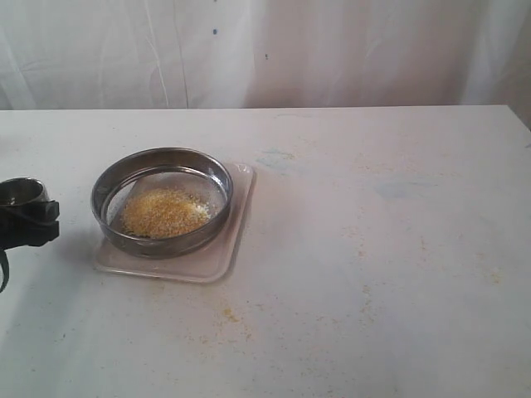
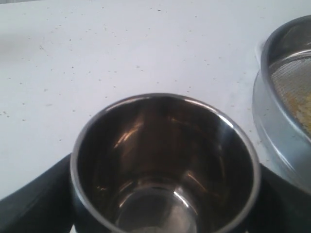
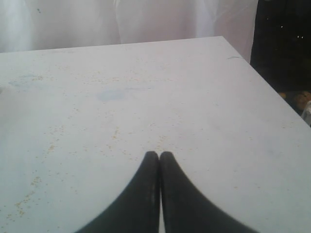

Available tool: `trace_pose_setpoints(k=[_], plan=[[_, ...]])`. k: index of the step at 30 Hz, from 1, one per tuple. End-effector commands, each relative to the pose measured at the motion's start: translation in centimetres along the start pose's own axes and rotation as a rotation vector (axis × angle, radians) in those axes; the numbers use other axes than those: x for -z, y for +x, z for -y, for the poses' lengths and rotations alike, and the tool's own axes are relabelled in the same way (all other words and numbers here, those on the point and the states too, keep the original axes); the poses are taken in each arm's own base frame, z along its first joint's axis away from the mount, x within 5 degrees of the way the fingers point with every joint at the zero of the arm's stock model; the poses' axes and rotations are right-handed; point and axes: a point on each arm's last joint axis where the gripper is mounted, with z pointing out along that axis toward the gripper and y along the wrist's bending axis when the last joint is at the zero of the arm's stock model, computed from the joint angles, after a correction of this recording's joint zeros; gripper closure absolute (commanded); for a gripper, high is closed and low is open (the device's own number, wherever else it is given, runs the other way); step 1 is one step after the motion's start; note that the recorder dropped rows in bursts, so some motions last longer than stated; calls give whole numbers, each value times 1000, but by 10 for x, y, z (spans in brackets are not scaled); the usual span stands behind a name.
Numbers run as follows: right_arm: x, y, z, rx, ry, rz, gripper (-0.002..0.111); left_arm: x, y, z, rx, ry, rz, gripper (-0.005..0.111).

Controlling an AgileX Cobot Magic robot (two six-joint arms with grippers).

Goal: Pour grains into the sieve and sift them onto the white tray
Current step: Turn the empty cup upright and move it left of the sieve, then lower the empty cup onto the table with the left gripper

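Note:
The sieve (image 1: pixel 162 201), a wide steel ring with mesh bottom, rests on the white tray (image 1: pixel 224 249) left of the table's middle. A heap of yellow-beige grains (image 1: pixel 164 212) lies on its mesh. At the far left edge, my left gripper (image 1: pixel 25 217) is shut on a small steel cup (image 1: pixel 22 191), held upright beside the sieve. The left wrist view looks into the cup (image 2: pixel 163 165), which appears empty, with the sieve's rim (image 2: pixel 279 121) close beside it. My right gripper (image 3: pixel 159 155) is shut on nothing, over bare table; it is out of the exterior view.
Stray grains speckle the white table (image 1: pixel 373 274) in front of the tray and near the right gripper. A white curtain (image 1: pixel 265 50) hangs behind the far edge. The table's right edge (image 3: pixel 265 80) drops off to a dark area.

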Motion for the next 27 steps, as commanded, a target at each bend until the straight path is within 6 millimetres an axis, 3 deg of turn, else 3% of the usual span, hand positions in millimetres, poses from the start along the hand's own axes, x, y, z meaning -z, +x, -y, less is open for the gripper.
trace_pose_setpoints(k=[1, 11, 17, 22, 24, 27], plan=[[0, -1, 0, 7, 4, 16, 108, -10, 4, -2, 13, -3, 25, 107], [0, -1, 0, 7, 4, 16, 108, -30, 10, -3, 11, 6, 45, 107], [0, -1, 0, 7, 4, 16, 108, -38, 26, -2, 13, 22, 8, 107], [0, -1, 0, 7, 4, 16, 108, -38, 21, 1, 2, 50, 84, 106], [0, -1, 0, 7, 4, 16, 108, -38, 19, 1, 3, 51, 105, 93], [0, -1, 0, 7, 4, 16, 108, -38, 19, 0, 9, 43, 109, 60]])
